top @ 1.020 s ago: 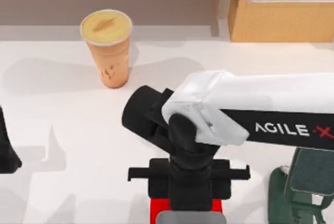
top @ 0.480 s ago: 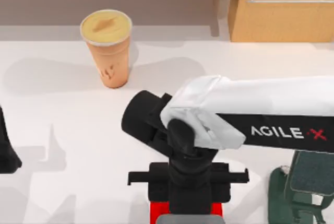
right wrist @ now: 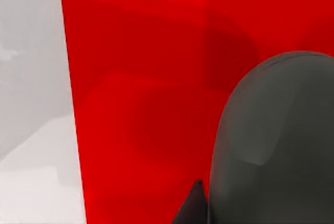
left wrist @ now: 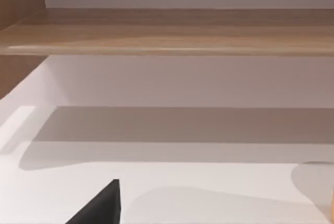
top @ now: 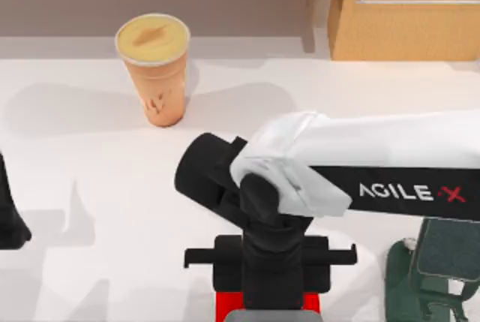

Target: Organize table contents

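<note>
Right end effector [right wrist: 195, 203] holds the mouse [right wrist: 276, 140] low over the red pad [right wrist: 146, 78].

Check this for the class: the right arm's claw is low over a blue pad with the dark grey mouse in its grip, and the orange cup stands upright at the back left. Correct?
One error: the pad is red, not blue, as the right wrist view shows. The claw does hold the mouse, and the cup stands upright at the back left.

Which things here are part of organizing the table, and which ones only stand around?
Part of the job:
- cup, upright on the table
- mouse, over the red pad
- right hand, low above the pad
- red pad

Only standing around:
- green stand
- wooden cabinet
- left arm, parked at the table's left edge
</note>
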{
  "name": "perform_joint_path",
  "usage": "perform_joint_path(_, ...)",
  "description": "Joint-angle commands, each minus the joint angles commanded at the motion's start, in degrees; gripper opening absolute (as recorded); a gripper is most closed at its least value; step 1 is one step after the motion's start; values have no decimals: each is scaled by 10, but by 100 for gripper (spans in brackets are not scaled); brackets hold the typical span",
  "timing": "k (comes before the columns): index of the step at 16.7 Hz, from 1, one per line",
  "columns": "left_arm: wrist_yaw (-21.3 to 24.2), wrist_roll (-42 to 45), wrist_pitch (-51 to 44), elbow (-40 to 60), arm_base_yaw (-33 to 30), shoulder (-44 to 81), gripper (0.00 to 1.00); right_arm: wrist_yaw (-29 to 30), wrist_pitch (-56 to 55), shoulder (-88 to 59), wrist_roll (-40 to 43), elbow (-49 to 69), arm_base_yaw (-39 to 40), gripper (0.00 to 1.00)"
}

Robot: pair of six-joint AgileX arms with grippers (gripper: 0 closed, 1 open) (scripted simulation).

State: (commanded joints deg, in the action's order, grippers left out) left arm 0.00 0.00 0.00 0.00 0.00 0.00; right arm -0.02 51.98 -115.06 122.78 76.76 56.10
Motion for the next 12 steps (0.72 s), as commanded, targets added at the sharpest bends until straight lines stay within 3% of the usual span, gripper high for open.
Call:
perform_joint_path(9, 0, 0, 0, 0, 0, 0, 100, 0, 0, 0, 0, 0, 0, 98)
perform_joint_path(12, 0, 0, 0, 0, 0, 0, 100, 0, 0, 0, 0, 0, 0, 100)
